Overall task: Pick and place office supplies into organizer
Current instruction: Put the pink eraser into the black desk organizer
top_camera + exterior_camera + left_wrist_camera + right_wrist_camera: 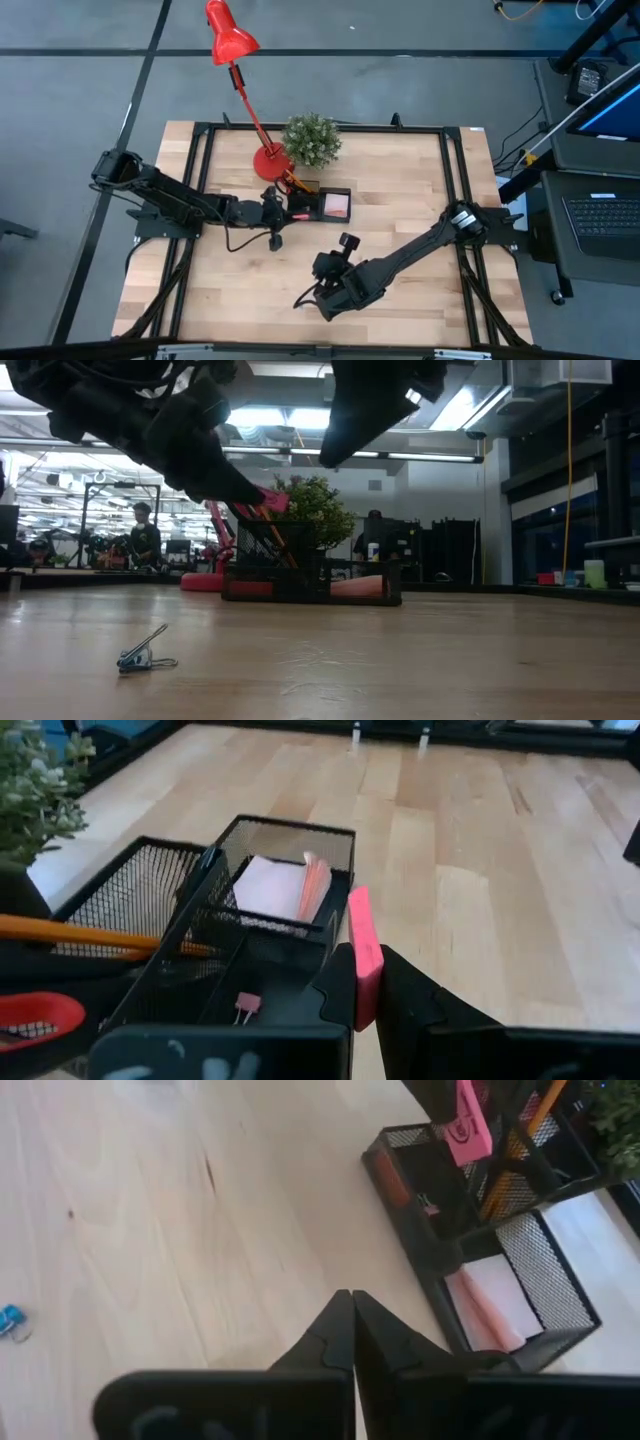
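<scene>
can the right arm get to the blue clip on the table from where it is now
Probably yes. The right gripper is shut and empty, and the blue binder clip lies alone on bare wood, away from the organizer; nothing blocks the way.

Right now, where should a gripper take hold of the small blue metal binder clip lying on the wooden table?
Come from straight above and pinch the blue binder clip across its blue body; its thin wire handle, slanting upward, would probably slip.

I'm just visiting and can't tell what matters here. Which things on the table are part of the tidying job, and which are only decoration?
Part of the job:
black mesh organizer
pink eraser in the left gripper
sticky notes
orange pencil
blue binder clip

Just there:
red lamp
potted plant
</scene>
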Robot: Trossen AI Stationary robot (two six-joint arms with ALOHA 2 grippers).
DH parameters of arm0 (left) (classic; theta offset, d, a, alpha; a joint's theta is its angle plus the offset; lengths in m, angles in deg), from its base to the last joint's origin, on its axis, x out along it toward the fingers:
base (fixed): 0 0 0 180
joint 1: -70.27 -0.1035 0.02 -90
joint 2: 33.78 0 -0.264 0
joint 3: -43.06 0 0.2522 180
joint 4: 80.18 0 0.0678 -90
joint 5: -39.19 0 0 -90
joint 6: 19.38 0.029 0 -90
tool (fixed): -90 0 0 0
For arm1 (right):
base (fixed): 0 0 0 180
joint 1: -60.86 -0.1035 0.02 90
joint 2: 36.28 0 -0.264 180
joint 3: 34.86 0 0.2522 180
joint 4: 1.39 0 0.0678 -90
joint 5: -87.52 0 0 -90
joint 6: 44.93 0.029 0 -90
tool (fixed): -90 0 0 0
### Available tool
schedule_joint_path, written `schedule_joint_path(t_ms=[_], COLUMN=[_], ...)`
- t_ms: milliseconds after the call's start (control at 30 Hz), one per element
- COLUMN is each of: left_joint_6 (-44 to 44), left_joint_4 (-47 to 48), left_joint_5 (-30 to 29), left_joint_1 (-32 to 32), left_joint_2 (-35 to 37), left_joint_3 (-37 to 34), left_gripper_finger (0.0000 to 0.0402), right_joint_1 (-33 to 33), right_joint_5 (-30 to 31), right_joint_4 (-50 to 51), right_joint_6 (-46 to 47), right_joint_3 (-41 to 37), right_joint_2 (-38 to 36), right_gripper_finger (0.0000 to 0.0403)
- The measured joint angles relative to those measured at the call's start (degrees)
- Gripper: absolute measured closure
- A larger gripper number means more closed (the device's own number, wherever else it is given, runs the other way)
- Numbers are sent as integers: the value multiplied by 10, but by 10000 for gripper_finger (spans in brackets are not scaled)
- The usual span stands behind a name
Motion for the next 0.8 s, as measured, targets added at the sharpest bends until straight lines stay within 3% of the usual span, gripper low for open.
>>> schedule_joint_path(t_ms=[133, 300, 400, 667, 800], left_joint_6=[-2, -4, 3, 2, -6], left_joint_4=[24, 34, 30, 39, 51], left_joint_5=[-9, -38, -39, -39, -53], left_joint_1=[-1, -1, -1, -1, -1], left_joint_2=[0, 0, 0, -5, -23], left_joint_3=[0, 0, 0, 0, 0], left_gripper_finger=[389, 389, 389, 389, 389], right_joint_1=[0, 0, 0, 14, 25], right_joint_5=[4, 13, 2, -98, -121], right_joint_4=[-39, -158, -270, -637, -764], right_joint_6=[-7, -46, -73, -231, -284], right_joint_3=[-20, -88, -167, -380, -458], right_joint_2=[-2, -34, -67, -187, -230], right_gripper_finger=[401, 402, 402, 403, 403])
